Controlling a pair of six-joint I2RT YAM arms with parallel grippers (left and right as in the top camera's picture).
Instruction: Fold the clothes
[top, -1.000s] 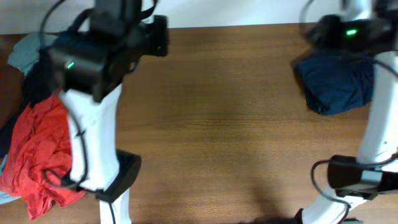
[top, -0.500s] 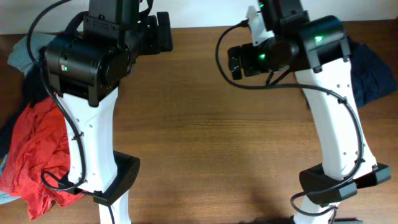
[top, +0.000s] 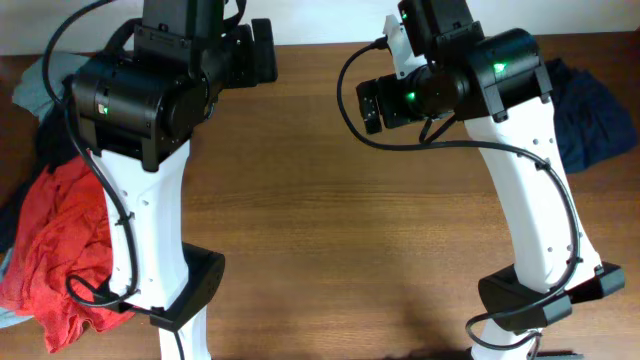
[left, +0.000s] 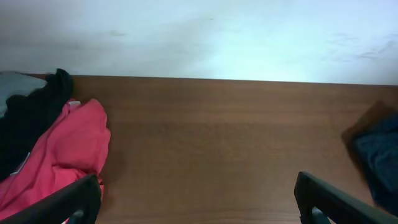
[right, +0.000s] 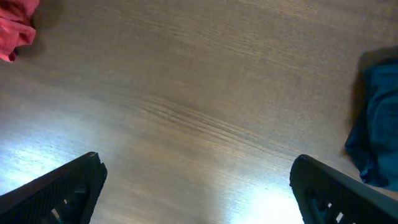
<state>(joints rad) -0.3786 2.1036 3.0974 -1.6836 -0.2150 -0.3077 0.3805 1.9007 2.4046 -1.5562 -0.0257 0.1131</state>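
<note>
The clothes, a dark navy garment (top: 592, 112), lie bunched at the table's far right edge, partly behind my right arm. The garment also shows at the right edge of the left wrist view (left: 380, 158) and of the right wrist view (right: 377, 118). My right gripper (top: 372, 100) hangs over bare wood left of the garment, open, nothing between its fingers (right: 199, 186). My left gripper (top: 262, 52) is up at the back left, open and empty too (left: 199, 199). Neither touches any fabric.
A red shirt (top: 60, 240) lies heaped at the left edge beside my left arm's base, with a black garment (top: 58, 130) and a pale grey-blue cloth (top: 38, 85) behind it. The brown wooden table (top: 330, 250) ends at a white wall at the back.
My right arm has swung left, from over the navy garment to above the table's middle. The garment still lies where it was. The left arm has barely shifted.
</note>
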